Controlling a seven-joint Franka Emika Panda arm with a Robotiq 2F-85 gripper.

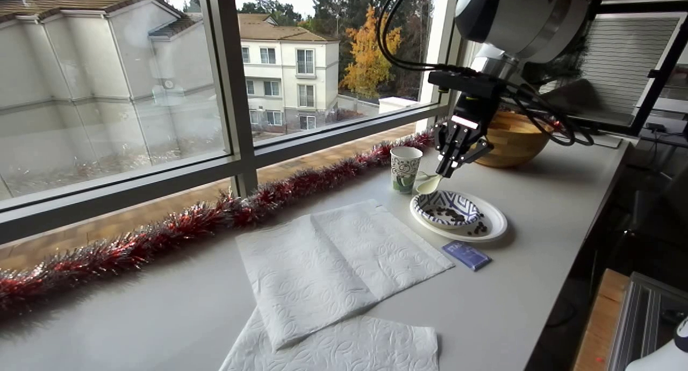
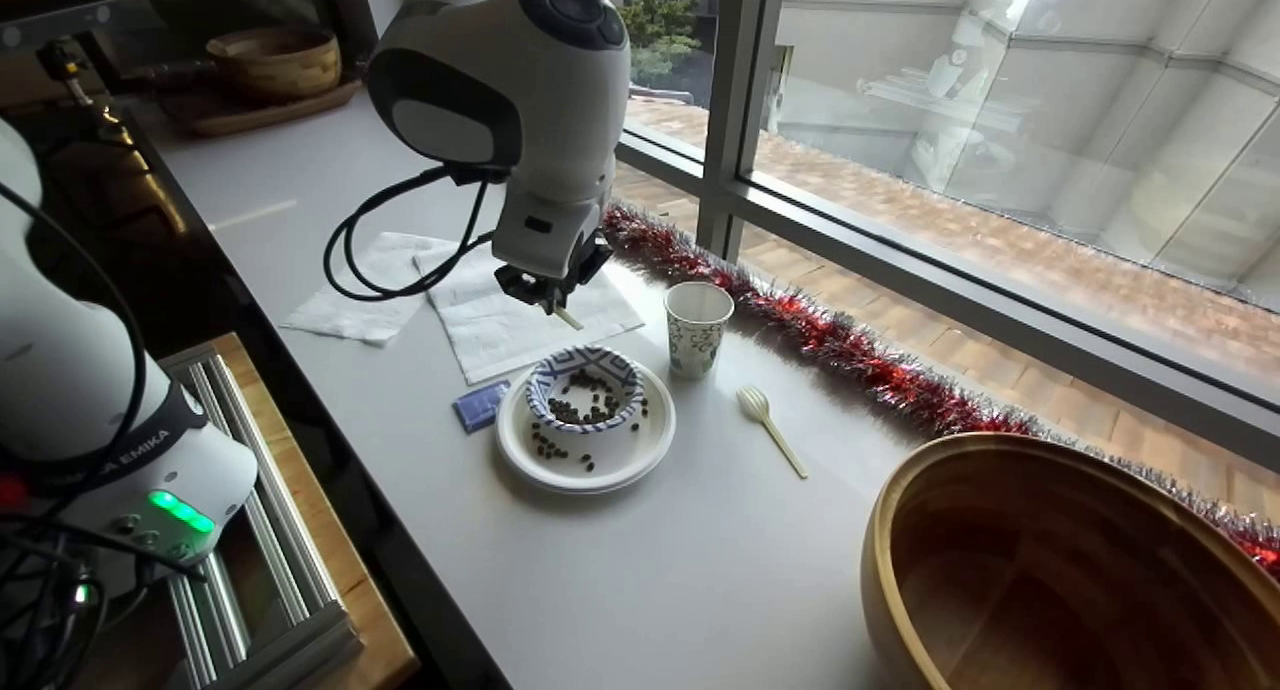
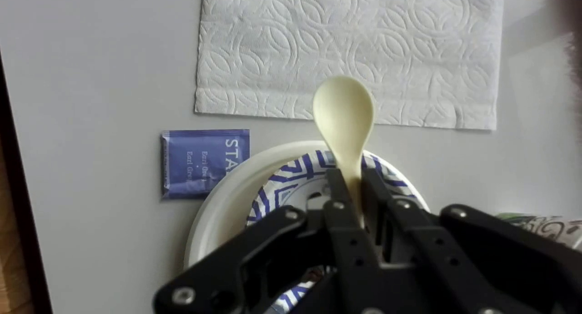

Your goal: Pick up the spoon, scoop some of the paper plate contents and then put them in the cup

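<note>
Spoon point(image 3: 343, 109) hangs aloft, its handle pinched between drawn-together fingers point(image 3: 335, 185); dark bits point(image 2: 568, 413) lie in the paper bowl point(image 2: 620, 372) and on the paper plate point(image 2: 642, 452).

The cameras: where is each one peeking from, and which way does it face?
In an exterior view: high near the paper towels, looking along the table toward the big wooden bowl, window at picture left; arm and gripper show.
In an exterior view: high near the big wooden bowl, looking back toward the paper towels, window at picture right; arm, gripper and base show.
Wrist view: on the arm, looking down past the held spoon at the paper plate; the gripper shows.
Both exterior views also share the cup.
</note>
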